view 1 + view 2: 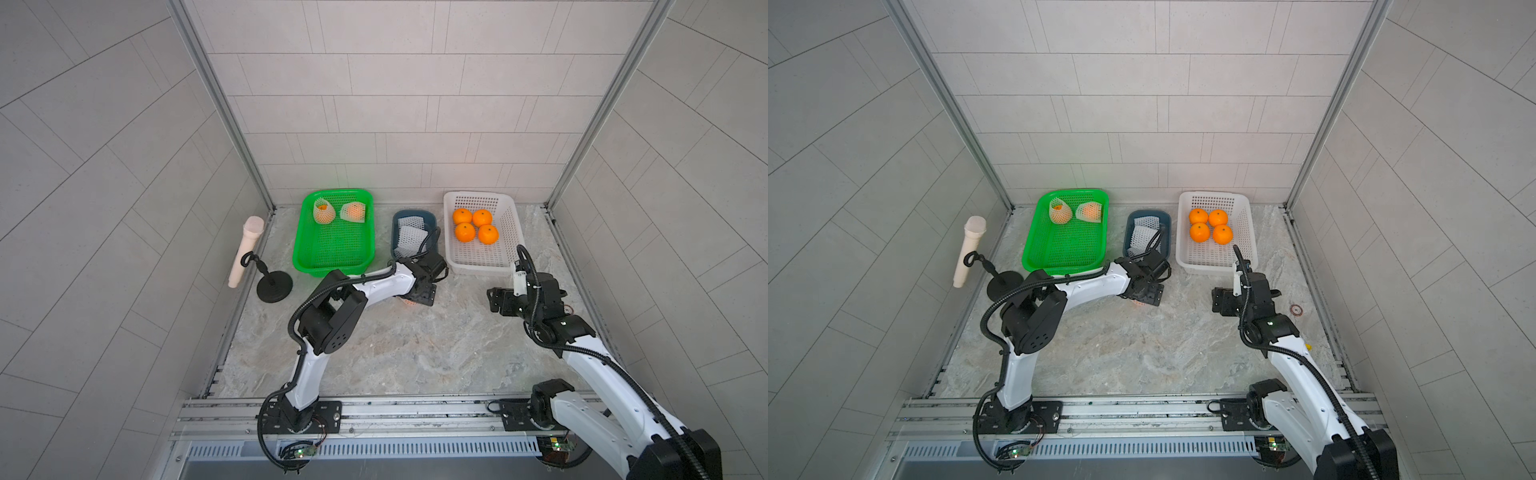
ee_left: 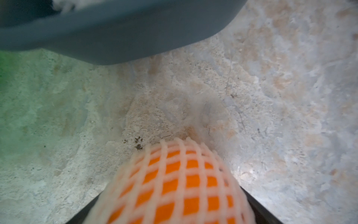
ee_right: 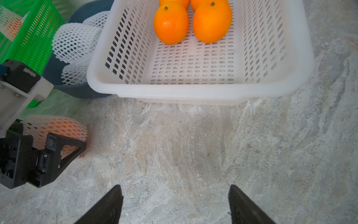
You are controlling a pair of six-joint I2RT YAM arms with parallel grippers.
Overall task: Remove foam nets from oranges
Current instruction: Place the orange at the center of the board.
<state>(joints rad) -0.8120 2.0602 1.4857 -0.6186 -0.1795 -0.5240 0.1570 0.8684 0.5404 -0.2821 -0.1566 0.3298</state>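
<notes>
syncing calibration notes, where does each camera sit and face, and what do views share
Top views: high above the base, looking down on green basket, blue bin, white basket; left arm and right arm show.
Left wrist: on its arm, looking along left fingers at the netted orange between them.
Right wrist: on its arm, facing the white basket; right fingers show.
Shared: both wrist views show the netted orange and blue bin.

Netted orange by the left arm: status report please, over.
Left jaws around netted orange on table, grip unclear. Right jaws open, empty. Blue bin close by.
</notes>
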